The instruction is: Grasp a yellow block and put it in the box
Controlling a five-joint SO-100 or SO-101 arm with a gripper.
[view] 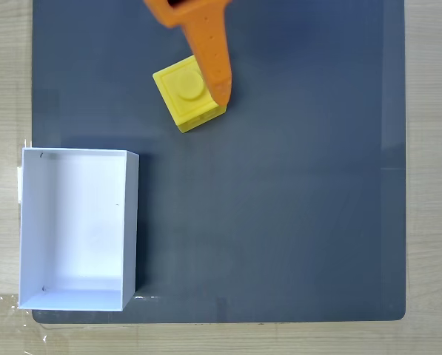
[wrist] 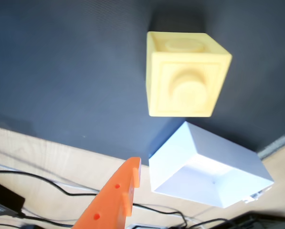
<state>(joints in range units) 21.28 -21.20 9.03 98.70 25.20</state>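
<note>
In the fixed view one orange finger [view: 215, 63] reaches down from the top edge, its tip held above the right side of the yellow block [view: 185, 95], partly over the block's upper right corner. A single finger shows here, so the gripper [view: 219, 96] cannot be judged wide or narrow, nor whether it grips anything. In the wrist view an orange finger [wrist: 114, 200] rises from the bottom edge, its tip well below and left of the yellow block [wrist: 185, 76], with bare mat between them.

The block sits on the dark grey mat [view: 302, 185], turned slightly askew, its round stud facing up in the fixed view. The white box [view: 78, 228] lies at the mat's lower left in that view, well apart from the block, with its left wall over the wooden table [view: 6, 89]. In the wrist view the box [wrist: 209, 167] appears just below the block. Black cables [wrist: 47, 183] trail across the wood there.
</note>
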